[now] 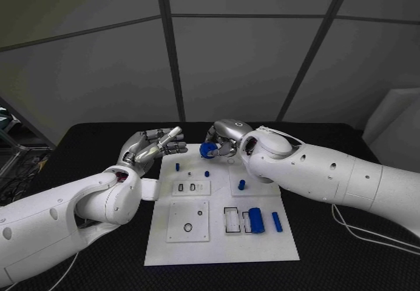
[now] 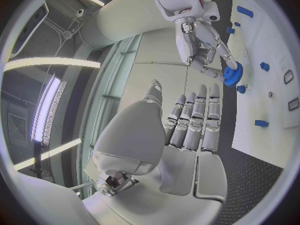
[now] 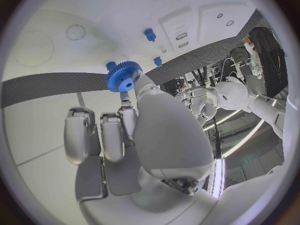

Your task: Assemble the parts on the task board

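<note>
Dim, cool light; fisheye-warped edges

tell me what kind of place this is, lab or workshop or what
Probably a robotics test lab: a white task board with blue parts on a black table, grey partition panels behind, and the right hand holding a blue gear.

Lab: grey partition panels [image 1: 236, 54]

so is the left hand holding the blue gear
No, the left hand is bare with fingers straight; the right hand pinches the blue gear.
</note>
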Action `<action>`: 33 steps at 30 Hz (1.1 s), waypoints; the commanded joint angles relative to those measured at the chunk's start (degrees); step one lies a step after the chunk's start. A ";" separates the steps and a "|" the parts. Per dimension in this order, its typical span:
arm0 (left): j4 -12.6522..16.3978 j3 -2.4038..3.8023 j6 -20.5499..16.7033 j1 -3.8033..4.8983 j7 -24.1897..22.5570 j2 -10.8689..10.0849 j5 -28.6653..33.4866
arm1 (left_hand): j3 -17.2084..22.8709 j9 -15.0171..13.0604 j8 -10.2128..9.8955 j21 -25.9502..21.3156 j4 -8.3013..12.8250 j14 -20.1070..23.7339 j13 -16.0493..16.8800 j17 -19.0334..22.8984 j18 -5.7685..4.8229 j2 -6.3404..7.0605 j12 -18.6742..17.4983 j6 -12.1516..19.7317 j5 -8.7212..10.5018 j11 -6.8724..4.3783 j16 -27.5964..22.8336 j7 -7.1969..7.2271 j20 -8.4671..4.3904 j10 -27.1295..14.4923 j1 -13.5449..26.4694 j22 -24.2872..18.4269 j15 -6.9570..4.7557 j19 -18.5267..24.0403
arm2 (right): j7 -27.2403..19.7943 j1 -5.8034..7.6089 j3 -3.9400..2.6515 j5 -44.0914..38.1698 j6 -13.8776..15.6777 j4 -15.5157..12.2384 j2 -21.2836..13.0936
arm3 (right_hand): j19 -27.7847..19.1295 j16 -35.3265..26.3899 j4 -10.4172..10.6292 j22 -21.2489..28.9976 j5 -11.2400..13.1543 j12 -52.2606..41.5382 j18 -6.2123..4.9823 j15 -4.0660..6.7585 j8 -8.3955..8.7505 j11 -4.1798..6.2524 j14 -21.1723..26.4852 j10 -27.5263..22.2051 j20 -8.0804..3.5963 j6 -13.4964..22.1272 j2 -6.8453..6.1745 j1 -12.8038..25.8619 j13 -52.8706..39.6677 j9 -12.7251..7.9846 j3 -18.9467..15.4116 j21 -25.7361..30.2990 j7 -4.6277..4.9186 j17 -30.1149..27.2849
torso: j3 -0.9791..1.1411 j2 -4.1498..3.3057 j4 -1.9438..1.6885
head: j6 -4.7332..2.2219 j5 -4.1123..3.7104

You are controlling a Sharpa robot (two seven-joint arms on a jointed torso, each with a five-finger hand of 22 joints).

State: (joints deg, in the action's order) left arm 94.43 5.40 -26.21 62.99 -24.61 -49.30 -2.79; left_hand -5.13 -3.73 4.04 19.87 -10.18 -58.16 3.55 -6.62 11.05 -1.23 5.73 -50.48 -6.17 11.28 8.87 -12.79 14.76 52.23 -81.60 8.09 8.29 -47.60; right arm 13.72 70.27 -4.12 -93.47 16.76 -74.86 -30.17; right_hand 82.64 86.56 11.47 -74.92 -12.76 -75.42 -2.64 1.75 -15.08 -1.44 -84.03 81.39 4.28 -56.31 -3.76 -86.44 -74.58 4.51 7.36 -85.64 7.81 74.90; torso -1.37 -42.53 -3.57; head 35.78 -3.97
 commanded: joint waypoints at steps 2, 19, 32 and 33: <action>0.04 0.05 0.57 0.09 -0.20 0.08 -0.35 | -0.22 -0.01 -0.27 -0.13 0.22 0.06 0.02 -0.05 -0.62 -0.63 -0.23 -0.08 0.34 -0.10 -0.33 -0.61 -0.07 -0.39 0.15 -0.09 0.25 -0.18 | -0.45 0.06 0.01 -1.41 -0.24 1.52 1.69 | 0.36 0.35 -0.03 -5.55 0.00 0.24 0.50 0.27 0.08 -0.38 -4.54 0.09 0.17 -1.28 0.17 -0.23 0.10 1.81 0.49 -0.23 -1.08 8.26 | -0.01 -0.01 -0.06 | 0.22 0.08; 0.02 0.06 0.46 0.12 -0.23 0.16 -0.44 | -0.30 0.02 -0.35 -0.23 0.35 0.27 0.03 -0.03 -0.65 -0.68 -0.41 0.22 0.34 -0.02 -0.61 -0.72 -0.02 -0.56 0.11 -0.17 0.34 -0.05 | 0.08 -0.06 0.74 -1.45 -2.94 5.55 5.61 | 0.18 0.26 -0.32 -5.38 0.09 1.22 0.46 -0.06 1.16 -0.79 -4.49 -0.63 0.43 -0.51 -0.15 0.29 0.85 1.63 1.38 -0.13 -0.60 8.10 | 0.01 0.00 0.09 | 0.33 0.16; -0.04 0.07 0.41 0.13 -0.25 0.14 -0.45 | -0.30 0.02 -0.36 -0.25 0.38 0.31 0.03 -0.02 -0.66 -0.69 -0.43 0.23 0.34 0.00 -0.66 -0.73 -0.01 -0.57 0.09 -0.18 0.36 -0.02 | 0.77 -0.59 1.00 -1.80 -4.64 6.75 5.92 | 0.05 0.20 -0.41 -5.23 0.18 1.44 0.43 -0.18 1.50 -0.92 -4.46 -0.81 0.53 -0.27 -0.34 0.51 0.98 1.59 1.62 -0.05 -0.45 7.99 | 0.06 0.01 0.07 | 0.56 0.31; -0.07 0.07 0.41 0.13 -0.25 0.18 -0.45 | -0.30 0.02 -0.36 -0.25 0.38 0.31 0.03 -0.02 -0.66 -0.69 -0.43 0.23 0.34 0.00 -0.66 -0.73 -0.01 -0.57 0.09 -0.18 0.36 -0.02 | 0.89 -0.61 1.01 -1.87 -4.52 6.84 5.94 | 0.02 0.19 -0.42 -5.20 0.23 1.61 0.42 -0.23 1.66 -0.99 -4.45 -0.93 0.58 -0.10 -0.42 0.63 1.12 1.55 1.69 -0.03 -0.37 7.98 | 0.06 0.01 0.09 | 0.54 0.33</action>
State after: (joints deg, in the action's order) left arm 94.34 5.42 -26.22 63.03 -24.56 -49.21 -2.81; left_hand -5.29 -3.73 4.04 19.87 -10.02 -57.96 3.55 -6.60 11.06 -1.22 5.53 -50.48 -6.17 11.28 8.40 -12.79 14.76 52.24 -81.59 7.97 8.49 -47.60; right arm 14.03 69.59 -3.11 -94.68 13.12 -68.09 -24.26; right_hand 82.85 86.55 11.07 -74.91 -12.42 -74.18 -2.65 1.74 -13.40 -2.19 -84.03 80.63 4.50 -56.13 -4.17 -86.47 -73.63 4.51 8.68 -85.63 7.62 74.93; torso -1.31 -42.51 -3.52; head 36.34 -3.66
